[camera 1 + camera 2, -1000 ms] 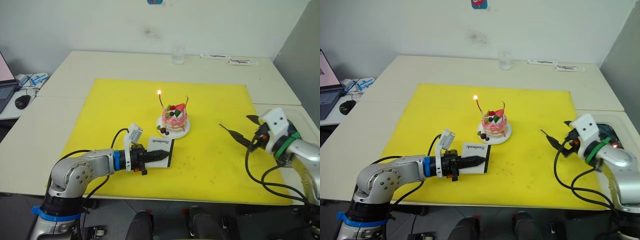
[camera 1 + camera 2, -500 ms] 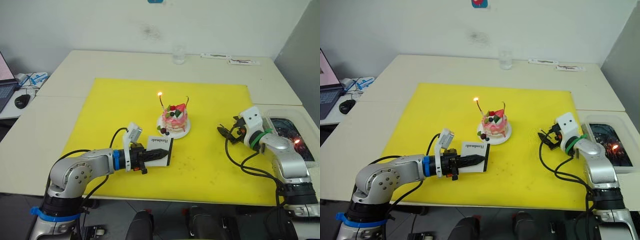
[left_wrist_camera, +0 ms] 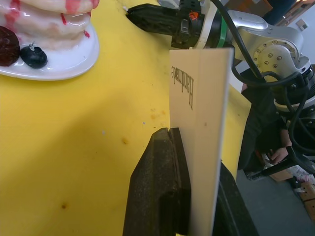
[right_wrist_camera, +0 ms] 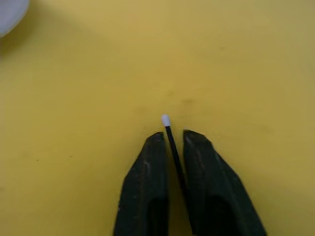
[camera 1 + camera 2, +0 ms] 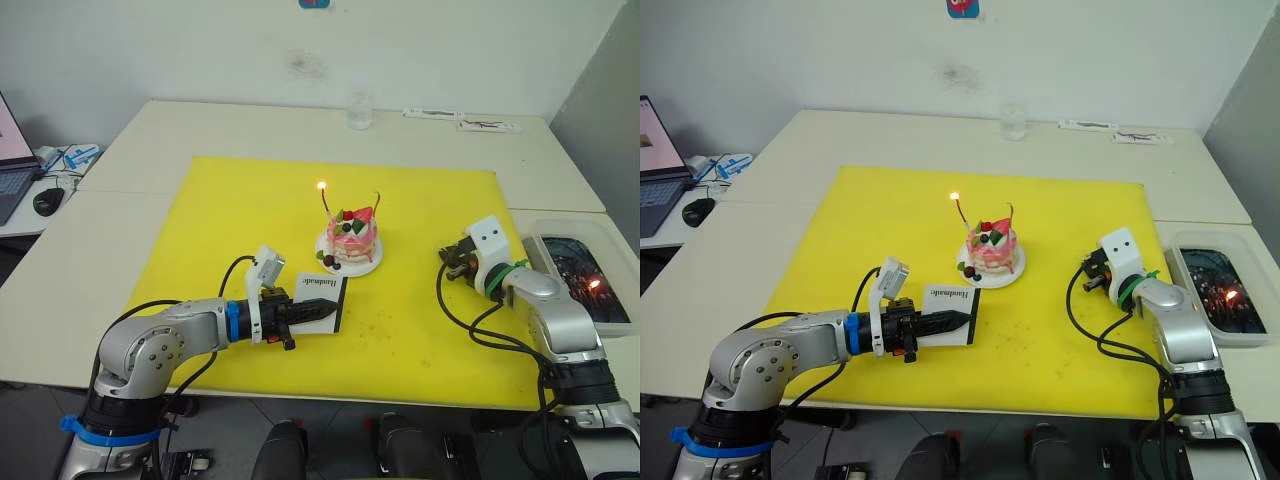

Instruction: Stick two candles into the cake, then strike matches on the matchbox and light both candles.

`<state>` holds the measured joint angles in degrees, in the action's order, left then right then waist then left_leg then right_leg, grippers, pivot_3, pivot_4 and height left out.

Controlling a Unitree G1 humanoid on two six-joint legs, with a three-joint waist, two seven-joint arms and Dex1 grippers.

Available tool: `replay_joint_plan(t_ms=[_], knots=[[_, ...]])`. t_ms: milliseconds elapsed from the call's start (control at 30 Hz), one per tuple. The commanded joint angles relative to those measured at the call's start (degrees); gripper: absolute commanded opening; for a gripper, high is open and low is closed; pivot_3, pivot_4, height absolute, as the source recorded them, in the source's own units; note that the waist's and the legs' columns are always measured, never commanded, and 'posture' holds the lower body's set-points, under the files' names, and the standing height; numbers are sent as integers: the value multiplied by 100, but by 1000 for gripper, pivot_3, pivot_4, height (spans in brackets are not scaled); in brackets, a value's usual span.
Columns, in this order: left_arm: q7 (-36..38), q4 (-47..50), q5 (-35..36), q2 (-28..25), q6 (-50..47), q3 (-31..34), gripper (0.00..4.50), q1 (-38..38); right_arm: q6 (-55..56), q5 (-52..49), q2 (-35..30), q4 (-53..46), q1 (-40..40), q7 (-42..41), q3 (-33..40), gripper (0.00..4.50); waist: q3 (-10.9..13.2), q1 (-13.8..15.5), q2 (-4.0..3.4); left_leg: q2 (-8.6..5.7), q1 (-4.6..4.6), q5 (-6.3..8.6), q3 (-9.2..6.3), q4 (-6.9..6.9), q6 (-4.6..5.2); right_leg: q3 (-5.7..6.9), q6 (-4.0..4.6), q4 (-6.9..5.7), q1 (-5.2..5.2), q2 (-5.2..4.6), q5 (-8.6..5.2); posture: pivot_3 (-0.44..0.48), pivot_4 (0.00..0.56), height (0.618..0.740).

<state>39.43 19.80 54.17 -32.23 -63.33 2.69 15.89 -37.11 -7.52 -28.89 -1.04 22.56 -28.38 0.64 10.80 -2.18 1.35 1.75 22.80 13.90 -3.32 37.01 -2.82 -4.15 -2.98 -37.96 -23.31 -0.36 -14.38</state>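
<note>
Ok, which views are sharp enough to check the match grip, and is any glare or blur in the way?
Right wrist view: soft focus, but the match with its pale head reads clearly between the right tool fingers, no glare on the yellow mat. Left wrist view: matchbox lettering crisp, the cake nearby slightly soft. Left eye view: even light, the candle flame a small bright spot.

Cake [image 5: 351,237]: pink-and-white, on a white plate, mid-tabletop. Two candles [image 5: 324,200] stand in it; one is lit, the other [image 5: 376,203] unlit. Matchbox [image 5: 322,299]: white, on edge, nearer the front edge. Match [image 4: 170,139]: dark, pale-tipped, unlit.
</note>
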Motion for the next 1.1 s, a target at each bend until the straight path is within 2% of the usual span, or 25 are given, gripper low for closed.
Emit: replay_joint_plan(t_ms=[33, 300, 467, 600, 800, 900, 1000, 1100], knots=[[29, 191, 143, -3, 56, 127, 0, -19, -215, 30, -66, -192, -75, 79, 45, 31, 0, 0, 0, 0, 0, 0, 0, 0, 0, 0, 0, 0, 0, 0, 0, 0, 150, 740], [28, 212, 149, -28, 61, 167, 0, -61, -1213, -452, 25, -1588, -454, 181, 383, 31, 0, 23, 0, 0, 7, 1, -4, -14, 0, 4, 8, 2, -8, 0, -6, 0, 150, 740], [46, 199, 142, -44, 54, 184, 0, -60, -1876, -705, 420, -2777, -1017, 550, 418, 31, 0, 24, 0, 2, 8, 1, -7, -17, 0, 6, 10, 0, -13, 2, -9, 0, 150, 740], [58, 176, 132, -43, 41, 160, 0, -26, -1707, -590, 694, -2962, -1276, 846, 220, 31, 0, 17, -1, 3, 7, 1, -5, -12, 0, 4, 13, -1, -15, 3, -10, 0, 150, 740], [96, 142, 112, -74, 23, 130, 0, 27, -961, -414, 866, -2656, -1563, 991, 8, 31, 0, 15, 0, 3, 6, 1, -3, -8, 0, 2, 31, -1, -13, 2, -20, 0, 150, 740], [102, 146, 109, -99, 9, 133, 0, 31, -594, -326, 862, -2543, -1643, 1010, -18, 693, 0, 14, 0, 3, 6, 1, -2, -9, 0, 2, 28, 0, -14, 3, -18, 0, 150, 740], [105, 152, 112, -123, -5, 142, 0, 31, -170, -282, 832, -2461, -1724, 897, -65, 1675, 0, 13, -1, 3, 7, 1, -3, -11, 0, 3, 27, 0, -14, 2, -18, 0, 150, 740], [118, 149, 129, -151, -14, 157, 0, 29, 139, -249, 871, -2377, -1835, 863, -66, 1675, 0, 10, -1, 3, 6, 1, -3, -13, 0, 3, 27, -1, -14, 3, -18, 0, 150, 740]])
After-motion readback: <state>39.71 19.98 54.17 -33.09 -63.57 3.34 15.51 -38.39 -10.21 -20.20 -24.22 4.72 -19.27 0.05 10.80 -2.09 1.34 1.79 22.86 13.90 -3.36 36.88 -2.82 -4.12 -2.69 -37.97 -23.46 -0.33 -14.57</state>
